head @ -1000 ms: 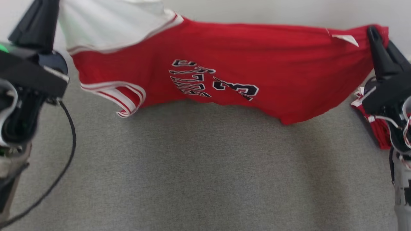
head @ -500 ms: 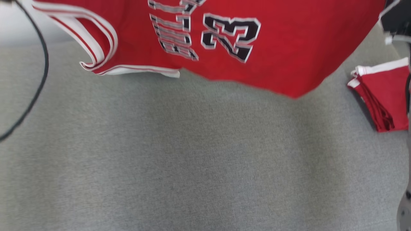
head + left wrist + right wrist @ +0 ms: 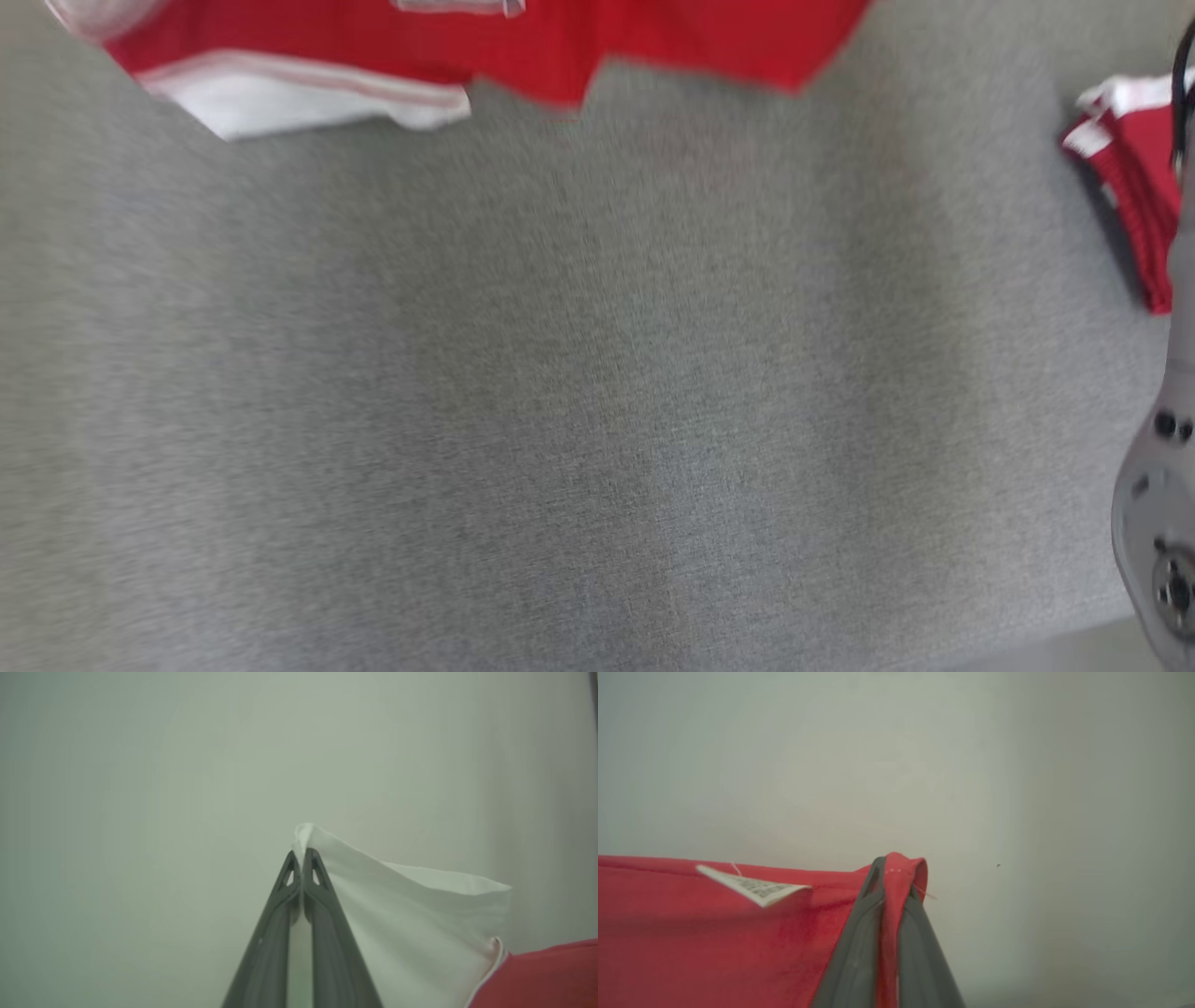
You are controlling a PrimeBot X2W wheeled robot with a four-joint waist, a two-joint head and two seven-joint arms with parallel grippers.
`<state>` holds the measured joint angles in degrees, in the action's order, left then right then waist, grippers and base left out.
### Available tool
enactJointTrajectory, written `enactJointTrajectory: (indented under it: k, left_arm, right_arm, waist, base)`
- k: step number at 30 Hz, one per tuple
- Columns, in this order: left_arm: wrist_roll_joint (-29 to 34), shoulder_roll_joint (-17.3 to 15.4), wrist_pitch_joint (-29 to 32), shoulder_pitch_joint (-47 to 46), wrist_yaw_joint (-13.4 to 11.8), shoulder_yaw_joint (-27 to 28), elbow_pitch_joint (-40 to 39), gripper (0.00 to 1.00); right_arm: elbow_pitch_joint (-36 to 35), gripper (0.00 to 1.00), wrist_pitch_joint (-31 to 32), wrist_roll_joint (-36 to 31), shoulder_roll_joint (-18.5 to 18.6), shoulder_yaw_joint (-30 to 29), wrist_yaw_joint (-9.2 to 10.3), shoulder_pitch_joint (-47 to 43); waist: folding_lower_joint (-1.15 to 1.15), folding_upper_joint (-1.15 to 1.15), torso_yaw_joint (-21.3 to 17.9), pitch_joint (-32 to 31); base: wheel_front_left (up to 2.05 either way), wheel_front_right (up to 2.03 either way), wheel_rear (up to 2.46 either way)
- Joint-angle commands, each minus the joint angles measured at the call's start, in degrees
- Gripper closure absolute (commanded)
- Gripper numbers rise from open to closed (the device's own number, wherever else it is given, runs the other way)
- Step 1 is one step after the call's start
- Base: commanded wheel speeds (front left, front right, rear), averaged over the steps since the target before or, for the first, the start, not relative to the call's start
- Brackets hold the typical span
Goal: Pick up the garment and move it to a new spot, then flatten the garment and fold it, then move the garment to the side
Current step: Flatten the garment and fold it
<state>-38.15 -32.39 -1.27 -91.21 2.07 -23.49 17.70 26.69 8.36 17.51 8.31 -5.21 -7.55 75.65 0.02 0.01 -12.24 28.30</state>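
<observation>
The grey surface (image 3: 597,420) took up most of the head frame, bare through the middle. The garment (image 3: 653,37) hung along the top edge, its long axis running left to right; whether the hem touched the surface I could not tell. A folded red pile (image 3: 1125,205) lay at the right edge, well apart. My left gripper (image 3: 302,856) was pinched tight on a white corner, cloth falling to the lower right. My right gripper (image 3: 893,872) was clamped on a red corner, cloth stretching left past a tag (image 3: 752,886). Each arm held one end, neither nearer — I judged laying it flat meant lowering both together.
</observation>
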Motion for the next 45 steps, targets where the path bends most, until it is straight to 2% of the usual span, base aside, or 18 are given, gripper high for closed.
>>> enactJointTrajectory:
  k: [1,7,10,13,16,21,26,29,30,33,36,40,43,45]
  left_arm:
    - [1.8,-0.7,-1.4,-2.1,0.4,-0.3,-0.2,1.00]
    - [11.8,-3.5,-11.0,-11.1,0.5,-1.5,-2.0,1.00]
    - [15.7,-3.3,-13.5,-14.4,1.6,-1.4,-4.2,1.00]
    - [18.8,-2.4,-13.8,-15.5,2.6,-0.5,-9.3,1.00]
    - [19.1,-1.7,-13.9,-11.1,3.4,1.2,-11.2,1.00]
    - [15.3,-1.0,-13.9,-2.3,4.6,3.6,-14.6,1.00]
    - [9.9,-2.3,-13.9,12.2,5.0,5.9,-21.6,1.00]
    - [6.3,-3.3,-13.9,21.2,3.9,7.8,-26.9,1.00]
    - [6.3,-3.3,-13.9,21.2,3.9,7.8,-26.9,1.00]
    - [2.8,-4.1,-13.4,30.1,2.1,9.9,-31.8,1.00]
    - [-0.5,-4.7,-12.6,38.7,-0.2,12.0,-36.0,1.00]
    - [-5.5,-4.3,-10.6,50.8,-4.0,14.2,-39.4,1.00]
    - [-9.0,-3.0,-9.8,59.5,-5.8,14.6,-39.8,1.00]
    - [-10.9,-1.8,-10.1,64.3,-6.1,14.2,-39.3,1.00]
  right_arm:
    - [0.6,1.00,-1.8,-0.7,-0.7,-0.4,0.17,1.9]
    - [3.3,1.00,-14.1,-6.3,-2.5,-1.2,0.17,8.6]
    - [4.4,1.00,-20.4,-9.3,-3.0,-1.7,0.17,10.1]
    - [3.4,1.00,-23.0,-13.6,-3.2,-2.3,0.17,10.8]
    - [1.6,1.00,-23.5,-17.1,-3.3,-2.5,0.17,9.3]
    - [-2.0,1.00,-23.5,-20.0,-1.1,1.4,0.17,5.5]
    - [-3.7,1.00,-23.6,-18.6,2.8,7.0,0.17,-0.8]
    - [-4.1,1.00,-23.6,-16.4,5.4,8.7,0.17,-5.2]
    - [-4.1,1.00,-23.6,-16.4,5.4,8.7,0.17,-5.2]
    - [-3.5,1.00,-22.8,-14.1,7.3,10.6,0.17,-9.0]
    - [-3.0,1.00,-18.8,-10.8,8.5,11.6,0.17,-12.9]
    - [-3.7,1.00,-10.7,-5.9,9.6,12.6,0.17,-18.9]
    - [-5.3,1.00,-5.8,-3.6,10.1,13.1,0.17,-23.5]
    - [-6.2,1.00,-3.5,-2.6,10.0,13.3,0.17,-26.6]
  waist:
    - [-0.02,-0.01,-2.9,7.9]
    - [-0.02,-0.01,-5.4,11.6]
    - [-0.02,-0.01,-6.1,12.7]
    - [-0.02,-0.01,-6.3,14.6]
    - [-0.02,-0.01,-6.2,17.2]
    - [-0.02,-0.01,-5.0,20.5]
    - [-0.02,-0.01,-2.6,18.4]
    - [-0.02,-0.01,-1.2,16.4]
    - [-0.02,-0.01,-1.2,16.4]
    - [-0.02,-0.01,0.0,13.9]
    - [-0.02,-0.01,0.9,10.9]
    - [-0.02,-0.01,2.1,6.2]
    - [-0.02,-0.01,3.1,2.8]
    - [-0.02,-0.01,3.7,0.4]
  base:
    - [0.00,0.00,0.00]
    - [0.00,0.00,0.00]
    - [0.00,0.00,0.00]
    - [0.00,0.00,0.00]
    - [0.00,0.00,0.00]
    - [0.00,0.00,0.00]
    - [0.00,0.00,0.00]
    - [0.00,0.00,0.00]
    - [0.00,0.00,0.00]
    - [0.00,0.00,0.00]
    - [0.00,0.00,0.00]
    - [0.00,0.00,0.00]
    - [0.00,0.00,0.00]
    - [0.00,0.00,0.00]
